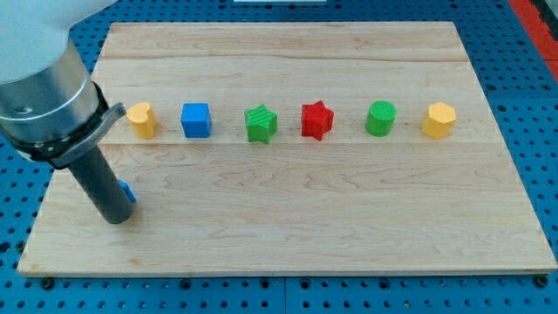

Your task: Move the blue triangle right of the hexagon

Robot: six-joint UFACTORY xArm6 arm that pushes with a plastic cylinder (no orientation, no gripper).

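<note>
The blue triangle [129, 192] is mostly hidden behind my rod near the view's lower left; only a small blue edge shows. My tip [118, 220] rests on the board, touching or just left of that block. The yellow hexagon [438, 120] stands at the far right end of a row of blocks across the board's middle. The triangle lies far to the left of the hexagon and lower in the view.
The row holds, from left to right, a yellow block [140, 119], a blue cube [196, 119], a green star [260, 124], a red star [316, 120] and a green cylinder [380, 119]. The wooden board [288, 235] lies on blue pegboard [514, 52].
</note>
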